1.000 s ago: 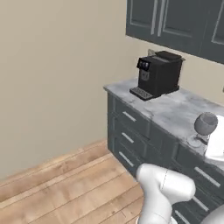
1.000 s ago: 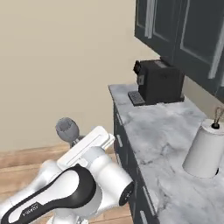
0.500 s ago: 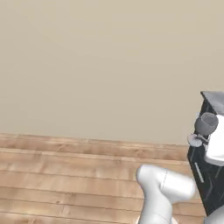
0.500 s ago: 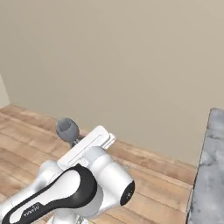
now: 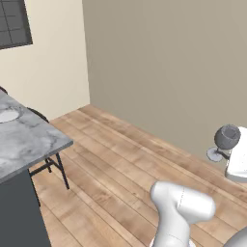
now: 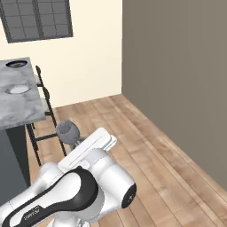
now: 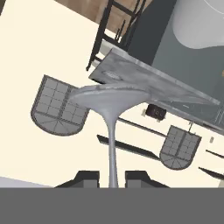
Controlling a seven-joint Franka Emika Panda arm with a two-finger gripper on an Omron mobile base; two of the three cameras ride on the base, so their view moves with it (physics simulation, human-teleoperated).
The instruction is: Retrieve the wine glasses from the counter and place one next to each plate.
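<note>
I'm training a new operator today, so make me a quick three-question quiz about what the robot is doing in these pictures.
1. True or false: the gripper is shut on the stem of a wine glass.
2. What stands beside the marble-topped island? A) a dark stool B) a fridge C) a bin
3. Fill in: the floor is made of ____ planks.

Key:
1. True; the stem runs between the fingertips in the hand view.
2. A, the stool.
3. Wooden.
</note>
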